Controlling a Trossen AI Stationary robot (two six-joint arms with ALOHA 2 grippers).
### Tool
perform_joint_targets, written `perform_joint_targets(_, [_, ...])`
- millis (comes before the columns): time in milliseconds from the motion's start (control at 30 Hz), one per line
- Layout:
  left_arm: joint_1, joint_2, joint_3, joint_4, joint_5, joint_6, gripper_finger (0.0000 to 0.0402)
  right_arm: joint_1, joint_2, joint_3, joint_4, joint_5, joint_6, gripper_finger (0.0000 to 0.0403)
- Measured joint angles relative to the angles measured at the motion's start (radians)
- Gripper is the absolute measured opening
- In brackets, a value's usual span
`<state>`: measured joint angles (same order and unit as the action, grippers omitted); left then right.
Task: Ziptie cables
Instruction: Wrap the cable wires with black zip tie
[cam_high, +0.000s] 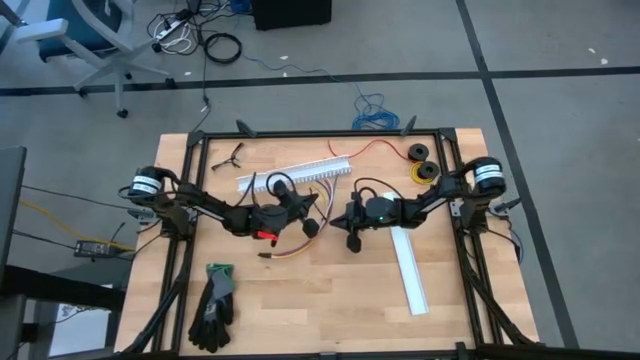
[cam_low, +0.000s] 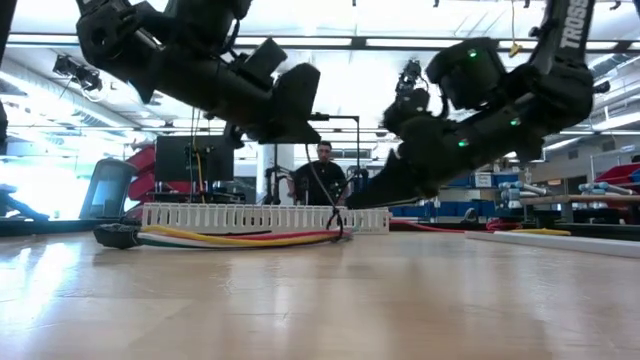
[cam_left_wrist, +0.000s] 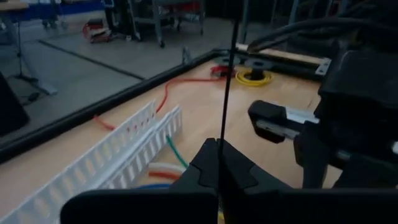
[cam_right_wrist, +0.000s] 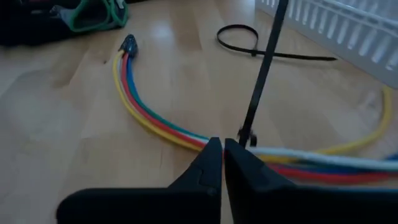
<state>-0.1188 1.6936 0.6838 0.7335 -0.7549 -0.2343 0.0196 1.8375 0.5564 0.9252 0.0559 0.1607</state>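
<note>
Currently both arms are over the middle of the worktop (cam_high: 330, 300), tips facing each other. Left end effector (cam_left_wrist: 217, 163) has its fingers pressed together on a thin black ziptie strap (cam_left_wrist: 227, 87); in the left wrist view the strap rises straight up from between the tips. Right end effector (cam_right_wrist: 222, 155) is also pressed together, its tips sitting right at the cables (cam_right_wrist: 149, 121) where a black ziptie (cam_right_wrist: 264, 68) stands up from the bundle. Can't tell from the right wrist view whether it's pinching the tie or just next to it.

Cables: multi-colour bundle (yellow, red, blue, green visible) lying flat on the worktop below and between the two end effectors, curving away to a small dark connector (cam_right_wrist: 129, 42). In the low view the bundle (cam_low: 240, 238) runs along the wood in front of the white slotted channel (cam_low: 265, 217), with the tie looped up at its right end.

Other stuff on the worktop:
- a second white channel piece (cam_high: 411, 270), near the right arm
- a spare black ziptie (cam_right_wrist: 249, 40) looped, lying flat beyond the bundle
- black-and-green gloves (cam_high: 215, 300) at the near left
- a long red wire (cam_high: 375, 148) along the far edge, leading to dark spools (cam_high: 421, 160) and a yellow one
- a small black tool (cam_high: 231, 155) at the far left

A person (cam_low: 322, 175) sits in the room behind, visible in the low view.
</note>
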Motion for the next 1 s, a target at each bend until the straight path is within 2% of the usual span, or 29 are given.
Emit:
perform_joint_targets(133, [0.0, 0.002, 0.0, -0.062, -0.014, -0.039, 0.0, -0.004, 0.047, 0.055, -0.002, -0.003, -0.013, 0.004])
perform_joint_targets(333, [0.0, 0.002, 0.0, -0.06, -0.014, -0.035, 0.0, -0.017, 0.062, 0.072, 0.001, 0.002, -0.022, 0.0095])
perform_joint_targets(433, [0.0, 0.002, 0.0, -0.058, -0.014, -0.034, 0.0, -0.023, 0.06, 0.072, -0.007, 0.044, -0.025, 0.011])
perform_joint_targets(500, [0.0, 0.002, 0.0, -0.057, -0.014, -0.033, 0.0, -0.024, 0.059, 0.072, -0.031, 0.081, -0.023, 0.0113])
perform_joint_targets(867, [0.0, 0.002, 0.0, -0.049, -0.013, -0.032, 0.0, -0.025, 0.059, 0.098, -0.038, 0.084, -0.05, 0.0111])
perform_joint_targets(1000, [0.0, 0.002, 0.0, -0.045, -0.013, -0.032, 0.0, -0.036, 0.059, 0.099, -0.082, 0.08, -0.042, 0.0083])
